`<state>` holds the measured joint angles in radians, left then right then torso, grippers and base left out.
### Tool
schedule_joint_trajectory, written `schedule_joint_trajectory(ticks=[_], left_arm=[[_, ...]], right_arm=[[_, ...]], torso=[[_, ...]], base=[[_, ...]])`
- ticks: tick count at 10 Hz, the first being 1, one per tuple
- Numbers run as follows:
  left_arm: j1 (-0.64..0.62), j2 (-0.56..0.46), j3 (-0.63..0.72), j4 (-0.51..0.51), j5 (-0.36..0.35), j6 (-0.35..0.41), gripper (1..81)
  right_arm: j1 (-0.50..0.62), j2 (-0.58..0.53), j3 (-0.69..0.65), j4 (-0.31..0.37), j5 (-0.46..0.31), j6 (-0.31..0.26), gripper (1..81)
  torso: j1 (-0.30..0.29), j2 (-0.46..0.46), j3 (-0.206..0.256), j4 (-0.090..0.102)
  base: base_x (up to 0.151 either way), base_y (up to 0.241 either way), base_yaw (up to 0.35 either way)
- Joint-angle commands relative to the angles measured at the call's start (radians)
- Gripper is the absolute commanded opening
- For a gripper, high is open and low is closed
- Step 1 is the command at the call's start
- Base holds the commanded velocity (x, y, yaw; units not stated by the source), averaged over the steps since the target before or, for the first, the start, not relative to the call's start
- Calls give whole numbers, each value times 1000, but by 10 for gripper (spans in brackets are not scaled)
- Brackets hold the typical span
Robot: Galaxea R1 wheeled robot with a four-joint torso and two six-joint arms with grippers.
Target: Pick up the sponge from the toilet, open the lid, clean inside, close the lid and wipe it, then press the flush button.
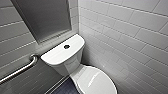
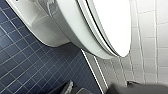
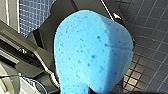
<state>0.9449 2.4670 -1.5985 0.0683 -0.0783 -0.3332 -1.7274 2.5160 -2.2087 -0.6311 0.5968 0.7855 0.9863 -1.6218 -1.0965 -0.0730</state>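
Sponge first: the bright blue chunky soft sponge (image 3: 92, 47) sat pinched in our right gripper (image 3: 96, 86). It was over the dark blue tiled floor (image 3: 150, 50), not on the glossy white ceramic toilet (image 1: 66, 63). The smooth white oval lid (image 1: 96, 81) lay shut at the lower middle of the head frame, and its long way ran down toward the lower right. Our left gripper (image 2: 97, 90) hung low just beside the lid's rim, so we judged it the nearer one for lifting. We could not tell if it was open.
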Motion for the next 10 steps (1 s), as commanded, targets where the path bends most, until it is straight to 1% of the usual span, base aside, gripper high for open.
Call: schedule_joint_trajectory(ticks=[1,3,4,5,6,7,8,10], left_arm=[[-84,9,26,5,43,-39,811],[-97,49,-6,7,32,-99,811],[-100,70,-20,7,28,-118,811],[-100,84,-24,5,3,-130,811],[-102,93,-24,5,-41,-150,811],[-109,106,-27,7,-73,-176,811],[-116,122,-47,7,-96,-181,811],[-122,155,-84,5,-141,-182,811]], right_arm=[[-27,-33,-2,-18,-39,9,10],[-22,-32,-5,-15,-38,24,10],[-22,-32,-12,-16,-37,26,10],[-21,-29,-21,-15,-22,26,10],[-15,-26,-28,-15,-2,34,10],[-11,-23,-31,-15,8,58,10],[-10,-23,-37,-16,9,76,10],[-11,-23,-58,-15,21,84,10]], torso=[[0,0,0,0],[0,0,1,0],[0,0,0,0],[0,0,0,0],[0,0,0,0],[0,0,0,0],[0,0,0,0],[0,0,0,0]], base=[[0,0,0],[0,0,0],[0,0,0],[0,0,0],[0,0,0],[0,0,0],[0,0,0],[0,0,0]])
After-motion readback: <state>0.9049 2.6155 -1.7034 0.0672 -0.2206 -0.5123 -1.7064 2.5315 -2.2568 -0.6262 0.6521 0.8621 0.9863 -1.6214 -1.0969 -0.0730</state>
